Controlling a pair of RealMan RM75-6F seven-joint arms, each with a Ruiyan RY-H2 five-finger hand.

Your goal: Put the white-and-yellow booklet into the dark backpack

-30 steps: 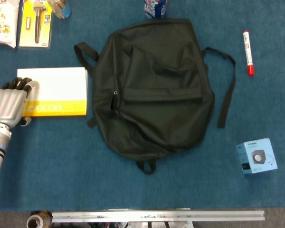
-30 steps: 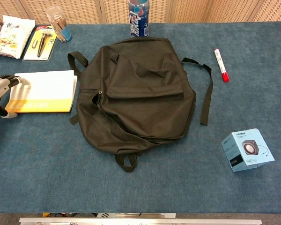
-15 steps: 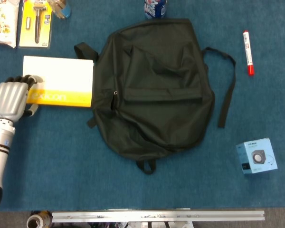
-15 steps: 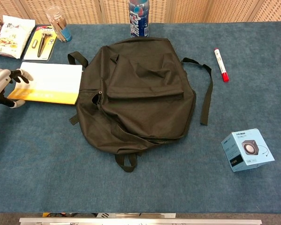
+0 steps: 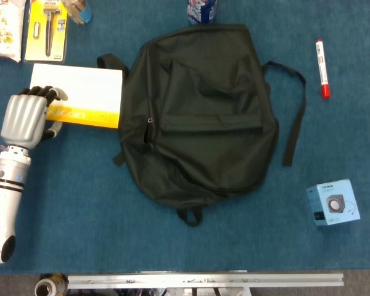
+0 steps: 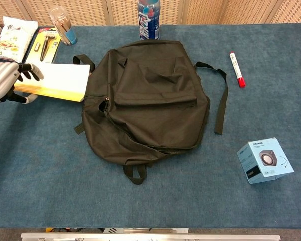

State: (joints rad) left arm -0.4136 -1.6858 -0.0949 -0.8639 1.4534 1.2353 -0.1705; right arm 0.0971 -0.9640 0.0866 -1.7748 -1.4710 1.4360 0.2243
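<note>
The left hand (image 5: 26, 118) grips the white-and-yellow booklet (image 5: 81, 95) by its outer short end, so its long axis points straight at the dark backpack (image 5: 200, 111), whose near edge its far end touches.

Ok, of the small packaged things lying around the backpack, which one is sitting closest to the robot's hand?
The yellow tool pack, just beyond the left hand and booklet. The snack bag is farther left; the blue box lies far right.
</note>
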